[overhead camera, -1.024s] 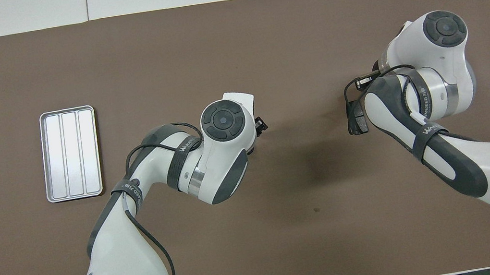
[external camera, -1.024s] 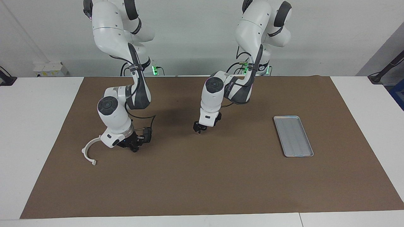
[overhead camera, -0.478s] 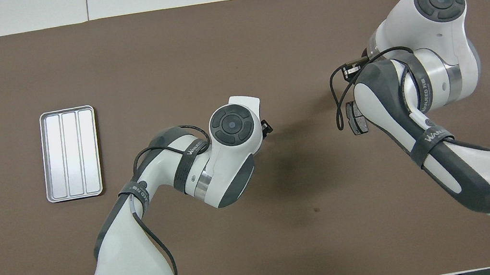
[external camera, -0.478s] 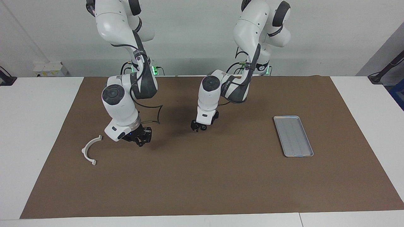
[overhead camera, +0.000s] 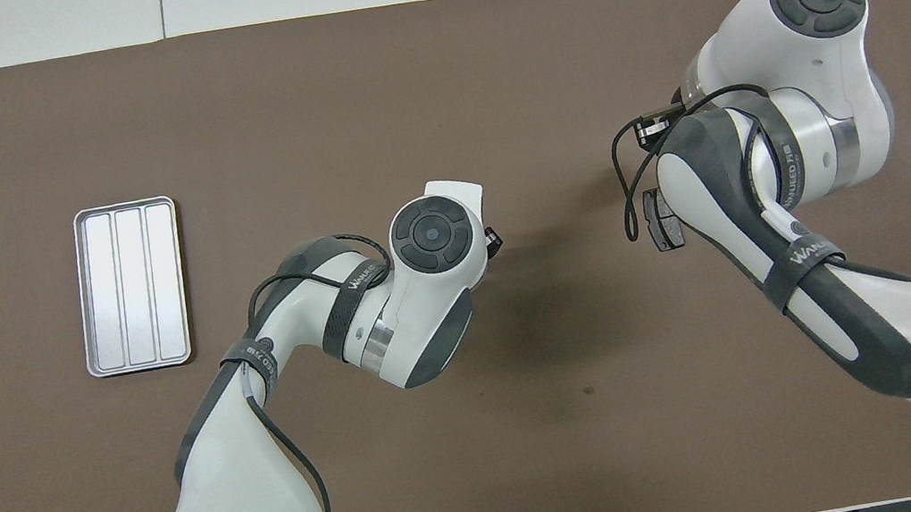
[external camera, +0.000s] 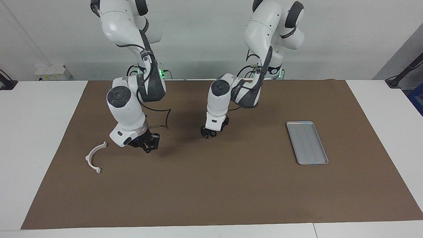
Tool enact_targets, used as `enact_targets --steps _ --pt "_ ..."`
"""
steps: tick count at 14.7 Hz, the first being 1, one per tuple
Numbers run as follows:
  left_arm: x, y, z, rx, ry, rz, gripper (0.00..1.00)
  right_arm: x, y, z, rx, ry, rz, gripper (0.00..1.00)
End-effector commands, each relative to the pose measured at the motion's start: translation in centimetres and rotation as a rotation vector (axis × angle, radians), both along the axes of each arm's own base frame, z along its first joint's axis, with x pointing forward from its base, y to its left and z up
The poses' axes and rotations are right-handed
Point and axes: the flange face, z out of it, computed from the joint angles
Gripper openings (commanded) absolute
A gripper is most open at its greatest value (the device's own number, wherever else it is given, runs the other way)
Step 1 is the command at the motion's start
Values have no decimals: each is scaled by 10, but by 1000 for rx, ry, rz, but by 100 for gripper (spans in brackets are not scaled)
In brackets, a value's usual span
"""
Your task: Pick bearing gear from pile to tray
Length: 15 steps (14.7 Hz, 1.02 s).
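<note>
Nothing moved over yet, so basically the whole job is left. My left gripper [external camera: 207,135] hangs low over the mat [external camera: 211,191] at mid-frame of the facing view; can't tell if its fingers are open. My right gripper [external camera: 147,147], left of centre there, is pinched closed, maybe on the one dark pad [overhead camera: 664,222]. One tray [external camera: 307,142], right of centre, bare. One white bracket [external camera: 87,158], lower left. Zero bearing gears that I can spot.
</note>
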Motion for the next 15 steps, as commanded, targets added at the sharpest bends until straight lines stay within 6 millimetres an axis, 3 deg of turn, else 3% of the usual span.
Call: enact_targets --steps 1,5,7,10,11,13,15 --pt "-2 0 -3 13 -18 11 3 -1 -3 -1 0 8 -14 0" --pt "9 14 13 49 14 30 0 -1 -2 -1 0 8 -15 0" --pt "20 46 47 52 12 37 0 -1 6 4 7 4 -53 0" --pt "20 124 88 44 5 -20 0 -14 67 13 3 -13 -109 0" --pt "17 152 94 44 7 -61 0 -19 83 14 4 -15 -127 0" --pt "24 210 99 41 9 -135 0 -42 142 19 4 -23 -153 0" --pt "43 265 98 36 8 -202 0 -64 195 22 11 -36 -221 0"
